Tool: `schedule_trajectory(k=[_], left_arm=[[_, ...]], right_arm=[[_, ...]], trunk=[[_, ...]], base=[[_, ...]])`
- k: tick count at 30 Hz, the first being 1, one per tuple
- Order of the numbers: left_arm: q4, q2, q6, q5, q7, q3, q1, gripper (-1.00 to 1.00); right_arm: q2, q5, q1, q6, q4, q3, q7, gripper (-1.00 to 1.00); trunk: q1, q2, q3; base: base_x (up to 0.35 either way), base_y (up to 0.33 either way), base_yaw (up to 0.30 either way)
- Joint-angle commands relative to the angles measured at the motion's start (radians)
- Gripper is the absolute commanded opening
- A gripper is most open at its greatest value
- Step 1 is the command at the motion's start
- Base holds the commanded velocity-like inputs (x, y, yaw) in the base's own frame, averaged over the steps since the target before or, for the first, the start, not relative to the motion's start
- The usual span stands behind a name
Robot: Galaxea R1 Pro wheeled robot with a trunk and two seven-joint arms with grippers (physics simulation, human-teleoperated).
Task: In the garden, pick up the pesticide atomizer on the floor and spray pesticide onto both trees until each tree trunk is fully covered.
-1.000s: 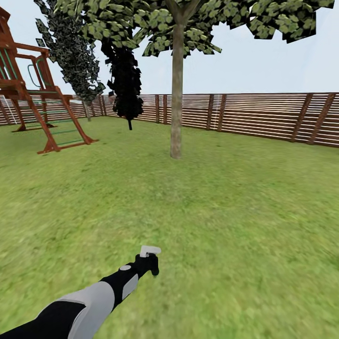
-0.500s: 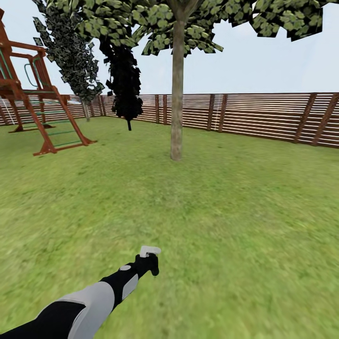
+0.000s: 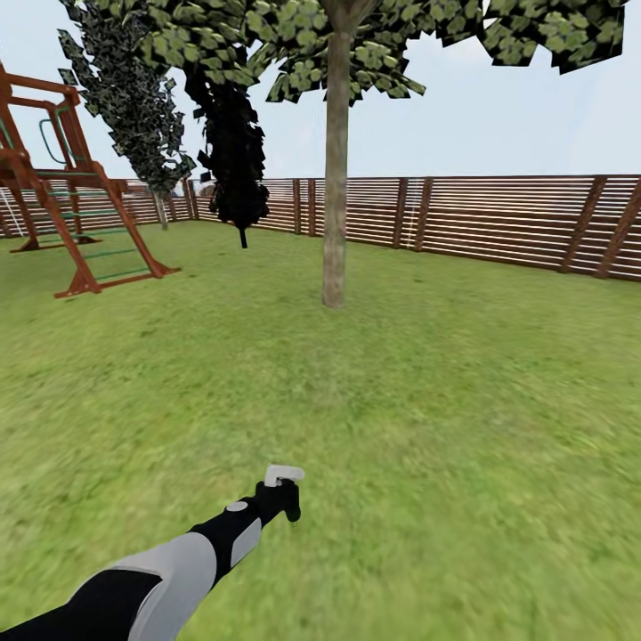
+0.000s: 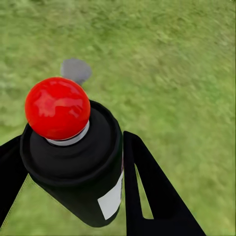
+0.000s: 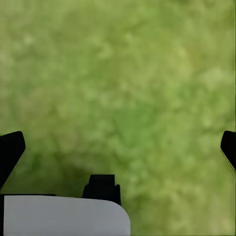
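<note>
**Left gripper holds the spray bottle out over the lawn, facing the tree**

The left gripper (image 4: pixel 73 196) is clamped on the small near-black pesticide atomizer with a whitish label (image 4: pixel 83 172), its black fingers (image 4: pixel 147 191) pressed to both sides; a red round cap tops it. In the head view the left arm's light grey tip sits at six o'clock. The straight grey-brown tree trunk (image 3: pixel 336 178) stands at twelve, well apart across the green lawn (image 3: pixel 463 401). The right gripper (image 5: pixel 118 147) seems spread wide over blurred grass. The brown slatted fence (image 3: pixel 499 218) runs behind, the wooden playset (image 3: pixel 62 214) at ten.
</note>
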Motion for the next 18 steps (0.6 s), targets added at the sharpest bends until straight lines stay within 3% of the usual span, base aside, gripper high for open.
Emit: schedule_trajectory(k=[1, 18], left_arm=[[0.001, 0.000, -0.004, 0.005, -0.002, -0.005, -0.001, -1.00], [0.002, 0.000, -0.004, 0.005, -0.002, -0.005, -0.001, -1.00]], right_arm=[[0.000, -0.003, -0.002, -0.007, 0.004, 0.001, 0.004, 1.00], [0.000, -0.001, -0.002, -0.009, 0.004, 0.002, 0.003, 1.00]], trunk=[[0.001, 0.000, -0.001], [0.001, 0.000, -0.001]], base=[[0.345, 0.000, 0.000], [0.345, 0.000, -0.014]])
